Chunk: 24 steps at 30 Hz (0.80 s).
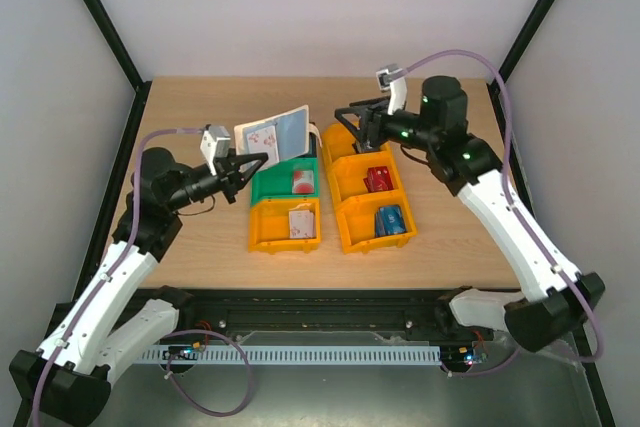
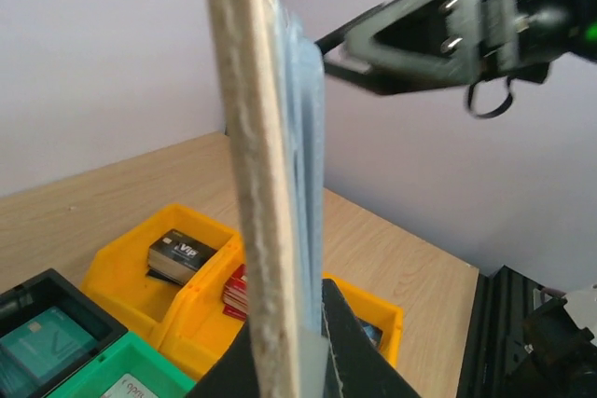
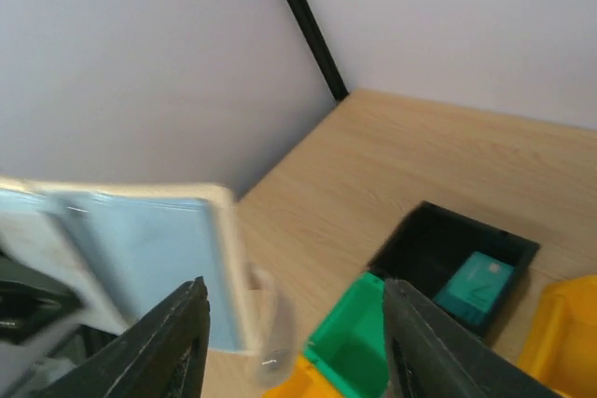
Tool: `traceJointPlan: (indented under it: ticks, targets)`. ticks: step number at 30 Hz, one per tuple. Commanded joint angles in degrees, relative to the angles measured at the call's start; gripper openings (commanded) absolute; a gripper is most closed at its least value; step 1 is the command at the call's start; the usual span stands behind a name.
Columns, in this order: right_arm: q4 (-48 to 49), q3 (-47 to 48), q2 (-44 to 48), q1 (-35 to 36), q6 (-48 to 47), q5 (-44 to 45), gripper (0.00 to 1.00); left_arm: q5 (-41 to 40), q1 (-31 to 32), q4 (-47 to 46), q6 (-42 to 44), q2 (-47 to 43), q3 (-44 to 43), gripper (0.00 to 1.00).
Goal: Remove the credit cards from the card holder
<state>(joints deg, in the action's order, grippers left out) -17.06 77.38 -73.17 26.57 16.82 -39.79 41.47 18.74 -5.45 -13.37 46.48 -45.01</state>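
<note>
Top external view, nearest us: several credit cards (image 1: 300,221) already lie in the bins (image 1: 256,225). Beyond them, at 11 o'clock from the green bin (image 1: 268,185), our left gripper (image 1: 258,159) is clamped on a side edge of the card holder (image 1: 274,134), holding it upright above the table. At 3 o'clock of the holder our right gripper (image 1: 340,119) hovers with jaws apart, touching nothing. We cannot tell how many cards remain inside. For the next pull, we should pinch only an exposed card edge and draw straight along the sleeve.
</note>
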Motion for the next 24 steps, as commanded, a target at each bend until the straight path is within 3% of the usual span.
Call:
traceJointPlan:
  ticks: [1, 2, 4, 9, 24]
  targets:
    - [8.43, -0.05, 5.73, 0.5, 3.24, -8.21, 0.46, -0.6, 0.28, -3.52, -1.84, -0.79, 0.53, 0.02]
    - [13.86, -1.8, 5.59, 1.37, 9.09, -15.21, 0.43, 0.25, 0.25, -4.32, -2.15, -0.73, 0.61, 0.02]
    - [21.41, -4.52, 4.54, 4.62, 13.54, -20.3, 0.39, 2.49, 0.26, -6.19, -2.9, -0.61, 0.72, 0.02]
    - [17.8, -1.29, -0.34, 11.77, 8.73, -21.8, 0.32, 7.72, 0.24, -9.77, -5.16, -0.1, -0.64, 0.02]
    - [26.9, -4.2, -3.7, 14.21, 13.67, -24.39, 0.27, 12.1, 0.58, -14.2, -7.37, 0.95, -1.92, 0.02]
